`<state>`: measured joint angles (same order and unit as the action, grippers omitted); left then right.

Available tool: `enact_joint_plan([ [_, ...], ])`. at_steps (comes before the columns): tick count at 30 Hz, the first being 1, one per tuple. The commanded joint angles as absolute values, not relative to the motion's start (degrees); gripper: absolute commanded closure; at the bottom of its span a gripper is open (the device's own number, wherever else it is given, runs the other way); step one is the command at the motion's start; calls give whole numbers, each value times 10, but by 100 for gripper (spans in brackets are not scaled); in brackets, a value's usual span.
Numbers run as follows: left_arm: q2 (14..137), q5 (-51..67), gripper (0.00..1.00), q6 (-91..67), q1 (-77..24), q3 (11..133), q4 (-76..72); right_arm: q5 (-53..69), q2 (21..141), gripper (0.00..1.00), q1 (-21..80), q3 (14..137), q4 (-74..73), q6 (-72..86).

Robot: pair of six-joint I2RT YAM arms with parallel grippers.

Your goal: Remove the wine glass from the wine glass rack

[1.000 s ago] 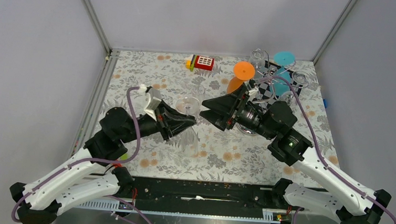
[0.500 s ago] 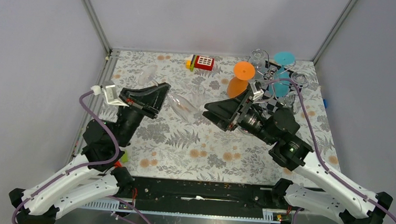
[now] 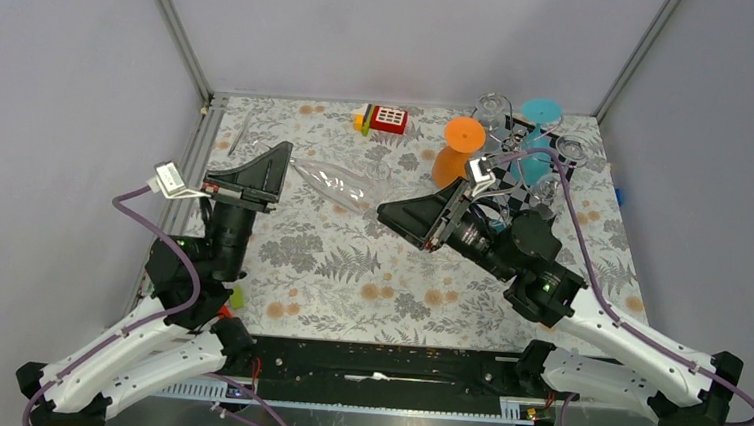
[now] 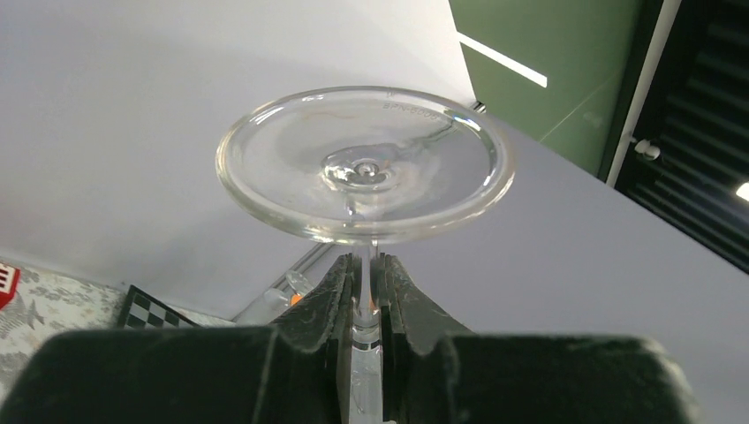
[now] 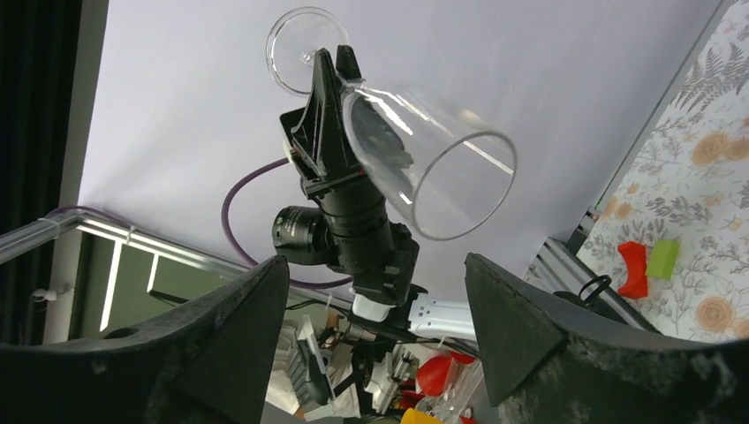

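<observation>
While the left claw [image 4: 366, 291] is clamped on the thin stem of the clear wine glass [image 4: 364, 163], we see the round foot of the glass just above its fingers. There is faint raised lettering near the rim of that foot, too small for us to read.

From above, the glass lies tilted in the air over the floral table [image 3: 349, 271]. Its bowl points toward the right claw [image 3: 403, 213] and it is well apart from the wine glass rack [image 3: 514, 147] in the far right corner. An orange glass [image 3: 455, 148] and a teal glass [image 3: 536, 134] are at the rack.

The right claw's fingers stand wide apart with nothing between them, and its mouth faces the open bowl. We make out no writing on the red block [image 3: 389, 120] at the far edge.
</observation>
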<state>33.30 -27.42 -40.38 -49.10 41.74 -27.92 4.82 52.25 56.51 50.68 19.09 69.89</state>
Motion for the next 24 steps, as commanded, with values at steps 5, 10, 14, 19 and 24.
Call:
enact_joint_plan([
  [5,312,-288,100,-490,-491,414,-311,37,565,35,583,527,282,653],
  [10,303,-286,100,-516,-491,411,-288,46,579,40,586,523,361,631],
  [14,296,-291,100,-523,-491,406,-281,49,575,40,590,525,387,611],
  [19,293,-289,100,-525,-491,401,-288,39,575,44,590,521,384,613],
  [24,288,-287,100,-549,-491,386,-291,42,590,48,590,533,384,614],
])
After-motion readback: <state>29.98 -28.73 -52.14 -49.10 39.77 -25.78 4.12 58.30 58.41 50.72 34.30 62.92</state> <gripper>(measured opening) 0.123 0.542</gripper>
